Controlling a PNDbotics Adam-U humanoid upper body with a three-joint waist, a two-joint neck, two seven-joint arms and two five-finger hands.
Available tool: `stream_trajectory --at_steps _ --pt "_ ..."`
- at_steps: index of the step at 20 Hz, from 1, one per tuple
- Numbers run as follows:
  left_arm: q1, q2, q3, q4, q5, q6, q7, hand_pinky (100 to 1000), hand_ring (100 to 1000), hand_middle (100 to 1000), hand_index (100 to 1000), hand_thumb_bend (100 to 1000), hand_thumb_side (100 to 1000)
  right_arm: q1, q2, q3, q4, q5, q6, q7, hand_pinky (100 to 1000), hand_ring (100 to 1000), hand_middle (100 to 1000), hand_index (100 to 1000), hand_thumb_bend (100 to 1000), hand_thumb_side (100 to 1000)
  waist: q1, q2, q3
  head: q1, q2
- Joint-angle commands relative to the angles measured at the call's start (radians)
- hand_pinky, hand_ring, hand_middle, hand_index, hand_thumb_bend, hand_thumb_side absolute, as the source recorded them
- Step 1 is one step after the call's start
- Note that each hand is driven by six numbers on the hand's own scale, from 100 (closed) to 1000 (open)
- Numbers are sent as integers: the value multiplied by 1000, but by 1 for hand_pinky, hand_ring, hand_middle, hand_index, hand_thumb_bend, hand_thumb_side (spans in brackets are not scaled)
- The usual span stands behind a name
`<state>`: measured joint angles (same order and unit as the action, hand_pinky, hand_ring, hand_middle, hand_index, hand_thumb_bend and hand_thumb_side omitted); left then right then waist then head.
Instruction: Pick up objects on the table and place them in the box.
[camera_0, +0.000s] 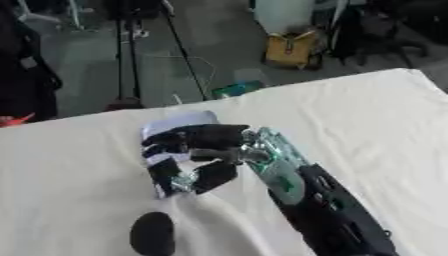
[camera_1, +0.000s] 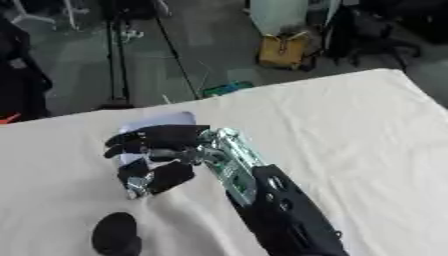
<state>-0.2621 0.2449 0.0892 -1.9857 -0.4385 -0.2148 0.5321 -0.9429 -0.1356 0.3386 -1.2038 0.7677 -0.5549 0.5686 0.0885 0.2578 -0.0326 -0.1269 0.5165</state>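
One hand in view, the right, arm coming in from lower right across the counter. Fingers curled over a pale bluish-white object w/ a flat top, thumb tucked under at its near side, so closed around it. Object mostly hidden by the hand; only far edge and bits between fingers visible, can't tell what it is exactly. Sits on counter approx centre-left, just beyond the knuckles. Silver-green wrist section behind the palm, then black forearm running off bottom edge.

Nearer than the hand, by bottom edge: dark rounded object lying on the white cloth, apart from the hand, cloth creased between the two. Can't tell what it is.

Counter covered w/ white cloth, lying askew, far edge slanting up to the right.

Beyond the counter edge: grey floor, black tripod legs, yellow bag, small green thing near the cloth edge. Red bit at far left edge.
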Motion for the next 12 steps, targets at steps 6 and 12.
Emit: stream_trajectory --at_steps 6,12 --pt "-10 14 -4 -14 7 0 -10 985 1000 1000 905 100 992 -80 -57 63 43 -37 -352 338 1000 1000 1000 1000 100 994 2 -11 11 -2 -22" --pt "-11 11 -6 -14 9 0 -13 986 1000 1000 906 100 992 -117 -86 103 43 -66 -352 338 1000 1000 1000 1000 100 997 4 -6 17 -4 -38"
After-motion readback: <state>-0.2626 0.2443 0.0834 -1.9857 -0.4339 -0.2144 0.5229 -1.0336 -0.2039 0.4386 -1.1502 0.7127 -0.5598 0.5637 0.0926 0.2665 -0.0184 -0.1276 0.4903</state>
